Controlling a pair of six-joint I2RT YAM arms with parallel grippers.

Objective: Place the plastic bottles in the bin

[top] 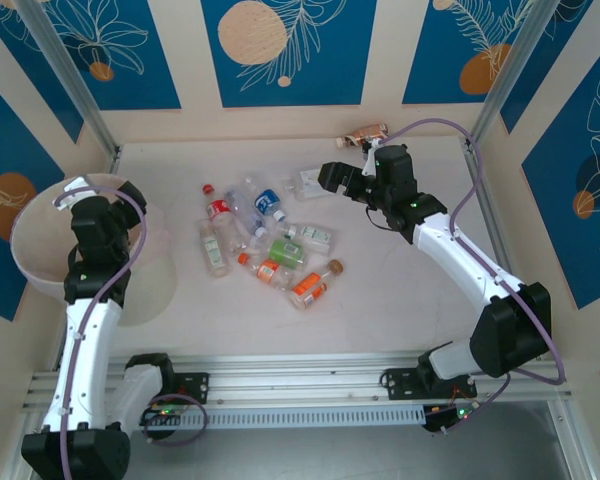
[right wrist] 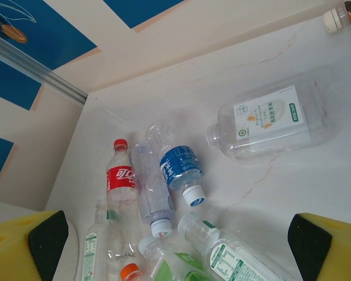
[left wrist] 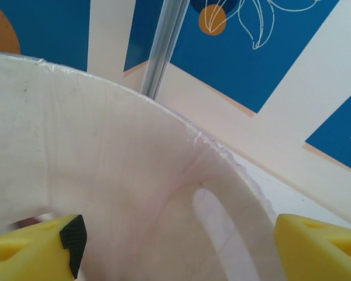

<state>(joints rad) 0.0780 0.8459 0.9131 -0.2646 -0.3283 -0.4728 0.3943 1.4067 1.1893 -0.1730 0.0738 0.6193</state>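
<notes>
- Top external: round translucent pink-white plastic bin [top: 22, 250] at table's [top: 400, 290] left edge; clear plastic bottles [top: 280, 252] clustered mid-table.
- Left gripper [left wrist: 178, 246] jaws spread, over bin.
- Right gripper [right wrist: 176, 243] jaws spread above bottles.

The bin [top: 35, 265] is showing translucent pale pink-white, and behind it the walls [top: 280, 50] are carrying deep blue panels on cream, patterned with white line-drawn leaves and orange discs. Right of the bin the bottles [top: 217, 245] are lying mostly clear, the red bottle [right wrist: 120, 175] wearing a red label and cap, the blue bottle [right wrist: 180, 167] a blue label, the green bottle [top: 287, 252] a green one, the orange bottle [top: 310, 288] an orange one, the flat bottle [right wrist: 269, 117] white with green print. The fingers [right wrist: 11, 249] are showing yellow with black pads.
</notes>
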